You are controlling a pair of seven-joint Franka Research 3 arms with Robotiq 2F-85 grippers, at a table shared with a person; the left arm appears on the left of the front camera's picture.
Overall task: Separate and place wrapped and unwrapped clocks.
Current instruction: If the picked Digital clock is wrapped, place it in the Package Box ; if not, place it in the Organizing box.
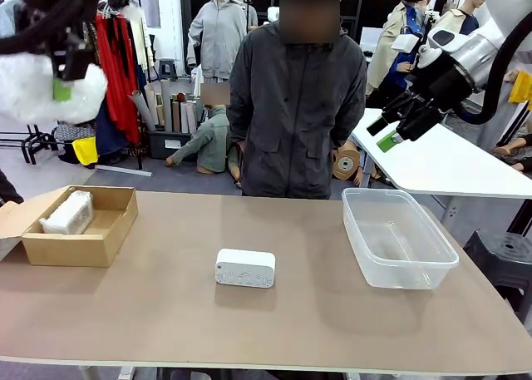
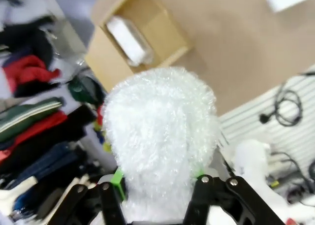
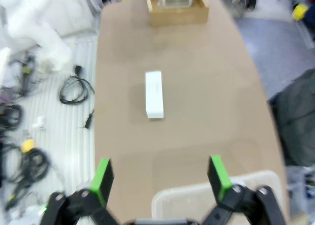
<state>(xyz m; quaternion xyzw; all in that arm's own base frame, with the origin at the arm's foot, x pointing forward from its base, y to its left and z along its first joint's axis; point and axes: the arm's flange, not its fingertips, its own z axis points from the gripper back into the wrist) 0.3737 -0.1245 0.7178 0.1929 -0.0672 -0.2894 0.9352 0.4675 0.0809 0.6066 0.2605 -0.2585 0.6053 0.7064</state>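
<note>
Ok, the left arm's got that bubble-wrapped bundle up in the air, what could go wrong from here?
The whitish bubble-wrapped bundle is pinched near one end by the left gripper, high in the air; the soft wrap might slip and let it drop. The brown cardboard box already holds another wrapped clock, so the bundle may land on it or catch a wall on the way in.

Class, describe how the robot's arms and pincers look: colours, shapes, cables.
The arms are white and rounded; a black cable loops along the right arm. The left pincer and right pincer are black, each with two fingers bearing green pads.
</note>
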